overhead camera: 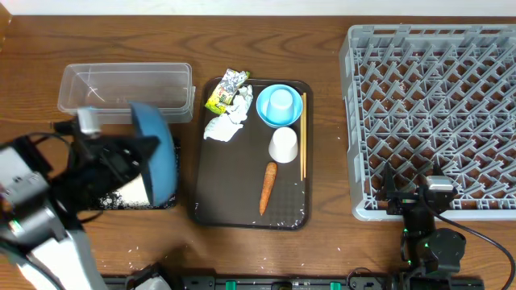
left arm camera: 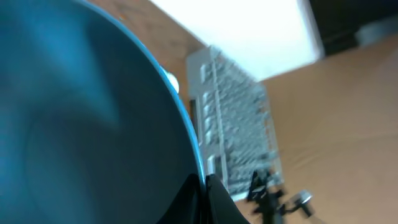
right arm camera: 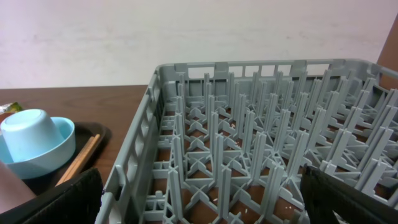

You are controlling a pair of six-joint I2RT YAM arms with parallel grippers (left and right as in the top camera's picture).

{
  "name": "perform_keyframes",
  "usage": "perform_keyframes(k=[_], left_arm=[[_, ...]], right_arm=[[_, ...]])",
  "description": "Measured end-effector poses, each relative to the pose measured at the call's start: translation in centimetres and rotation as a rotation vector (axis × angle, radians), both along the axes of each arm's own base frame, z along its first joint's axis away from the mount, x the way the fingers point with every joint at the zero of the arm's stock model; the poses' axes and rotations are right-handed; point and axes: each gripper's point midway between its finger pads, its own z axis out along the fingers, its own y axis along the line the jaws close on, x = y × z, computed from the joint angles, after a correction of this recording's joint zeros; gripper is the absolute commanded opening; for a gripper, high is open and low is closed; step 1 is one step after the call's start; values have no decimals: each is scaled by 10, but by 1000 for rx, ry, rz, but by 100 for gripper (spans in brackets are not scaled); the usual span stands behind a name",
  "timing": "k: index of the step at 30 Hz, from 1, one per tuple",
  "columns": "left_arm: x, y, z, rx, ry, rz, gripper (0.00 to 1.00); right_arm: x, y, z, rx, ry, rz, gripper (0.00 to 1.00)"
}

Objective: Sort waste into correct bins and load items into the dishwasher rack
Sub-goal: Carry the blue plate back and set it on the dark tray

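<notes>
Over the half-hidden black tray point(overhead camera: 161, 203), left hand point(left arm camera: 200, 191) apparently clamped on blue plate point(overhead camera: 158, 153); right hand point(right arm camera: 202, 186) apart.

A brown serving tray point(overhead camera: 234, 181) is lying at the centre of the frame, sitting flat on the dark wooden worktop point(overhead camera: 326, 145).

soft even light, left wrist view blurred

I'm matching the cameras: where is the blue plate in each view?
Overhead: plate at left, tilted steeply.
Left wrist: fills the left half, rim in left gripper.
Right wrist: not in it.
Shared landmark: rack, seen in all three.
</notes>
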Motion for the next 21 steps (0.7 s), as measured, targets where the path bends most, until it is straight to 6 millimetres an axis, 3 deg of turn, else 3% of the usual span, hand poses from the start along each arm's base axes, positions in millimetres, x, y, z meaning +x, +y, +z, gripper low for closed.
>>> perform_keyframes(k=[7, 13, 21], left_arm=[[-23, -38, -13, 212, 45, -54, 6], [-8, -77, -25, 306, 56, -172, 6], [19, -129, -84, 473, 190, -294, 6]], right_arm=[[0, 0, 0, 0, 0, 0, 99], [0, 0, 0, 0, 0, 0, 99], [0, 0, 0, 0, 0, 0, 99]])
